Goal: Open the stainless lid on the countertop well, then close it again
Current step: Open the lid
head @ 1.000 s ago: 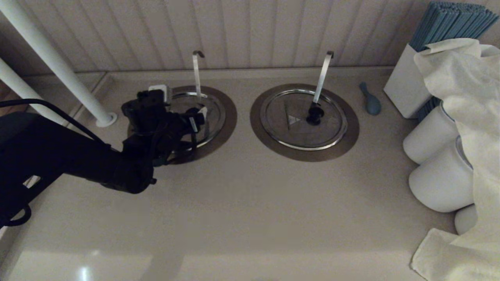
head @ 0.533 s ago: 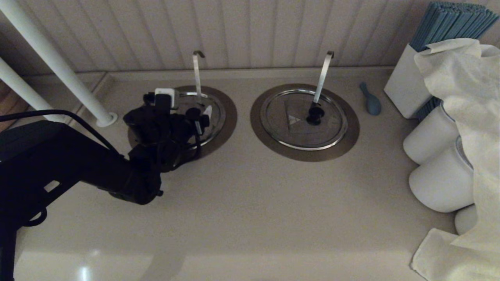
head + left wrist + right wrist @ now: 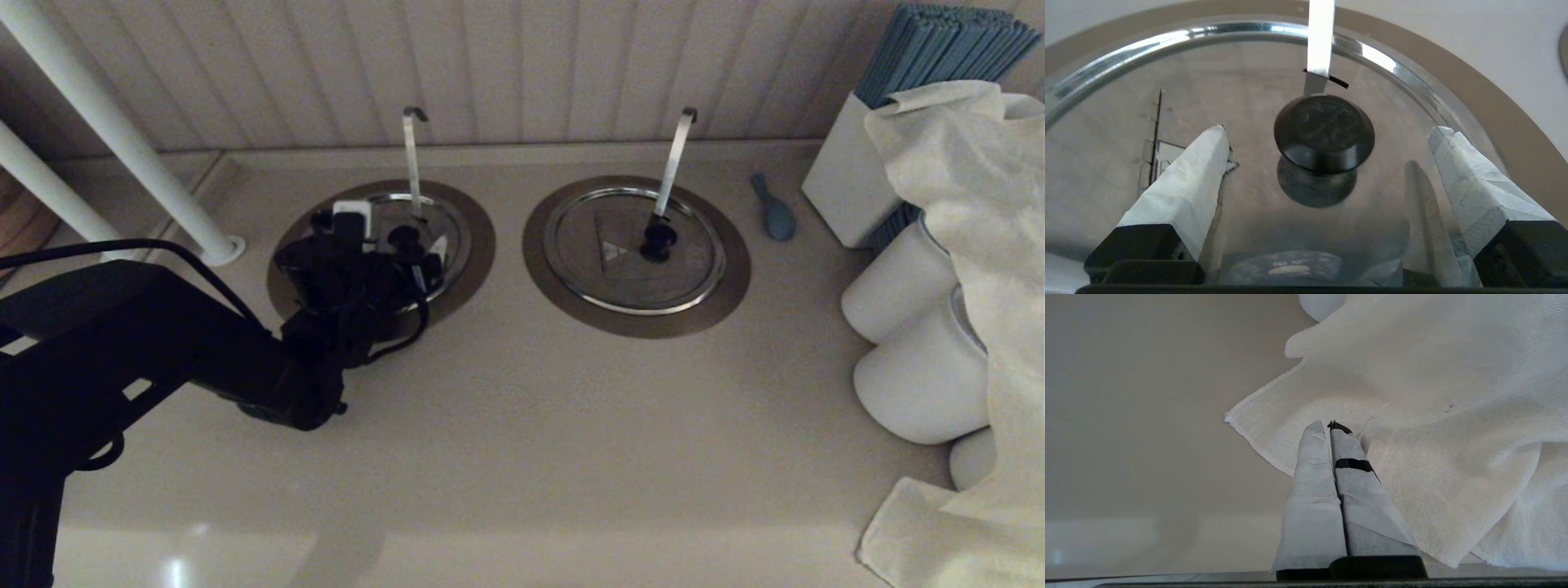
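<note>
The stainless lid (image 3: 447, 222) lies flat in the left countertop well, inside its brushed-steel ring (image 3: 480, 245). Its black knob (image 3: 404, 238) stands by the thin upright ladle handle (image 3: 411, 155). My left gripper (image 3: 414, 255) hovers low over the lid's near half. In the left wrist view the gripper (image 3: 1329, 130) is open, its taped fingers (image 3: 1184, 188) spread wide on either side of the knob (image 3: 1324, 132) without touching it. The lid's fold line (image 3: 1156, 122) and the handle (image 3: 1320, 36) show there too. My right gripper (image 3: 1327, 425) is shut and empty above a white cloth (image 3: 1433, 396).
The twin lid (image 3: 604, 278) with the slanted handle (image 3: 673, 159) sits to the right. A blue utensil (image 3: 775, 214), white jars (image 3: 898, 290), a draped cloth (image 3: 971, 204) and a box of blue sticks (image 3: 939, 49) crowd the right. White poles (image 3: 122, 139) stand at the left.
My left arm has sunk lower and drawn a little toward the near side. The knob, already in view beside the gripper before, now shows just beyond the fingers. The lid has not moved.
</note>
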Controlling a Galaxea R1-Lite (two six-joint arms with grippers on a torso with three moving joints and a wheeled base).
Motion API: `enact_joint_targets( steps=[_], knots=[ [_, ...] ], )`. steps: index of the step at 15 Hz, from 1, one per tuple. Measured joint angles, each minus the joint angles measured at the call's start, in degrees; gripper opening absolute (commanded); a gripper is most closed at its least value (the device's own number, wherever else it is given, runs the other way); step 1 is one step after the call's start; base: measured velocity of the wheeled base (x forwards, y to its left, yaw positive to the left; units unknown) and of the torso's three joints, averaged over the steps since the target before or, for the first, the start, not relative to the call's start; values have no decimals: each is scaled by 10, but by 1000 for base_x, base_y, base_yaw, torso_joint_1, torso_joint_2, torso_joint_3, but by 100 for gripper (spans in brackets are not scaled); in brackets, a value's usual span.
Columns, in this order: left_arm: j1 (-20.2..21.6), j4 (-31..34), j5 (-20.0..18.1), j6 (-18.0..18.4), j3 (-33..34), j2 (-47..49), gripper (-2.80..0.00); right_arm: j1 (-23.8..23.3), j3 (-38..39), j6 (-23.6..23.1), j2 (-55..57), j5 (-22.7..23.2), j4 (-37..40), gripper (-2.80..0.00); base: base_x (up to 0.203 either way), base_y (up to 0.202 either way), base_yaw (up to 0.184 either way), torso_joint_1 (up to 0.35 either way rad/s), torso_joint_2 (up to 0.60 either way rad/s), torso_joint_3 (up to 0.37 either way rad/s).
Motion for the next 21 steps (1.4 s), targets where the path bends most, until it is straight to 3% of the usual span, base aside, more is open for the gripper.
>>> enact_joint_targets(
  steps=[11,16,21],
  knots=[
    [23,6,-2,-1,-10,-1,0,0,0,0,0,0,0,-280,0,0,0,0,0,0],
    [26,30,-5,-25,-12,-15,0,0,0,0,0,0,0,-280,0,0,0,0,0,0],
    [32,33,-5,-26,-15,-28,0,0,0,0,0,0,0,-280,0,0,0,0,0,0]
  ],
)
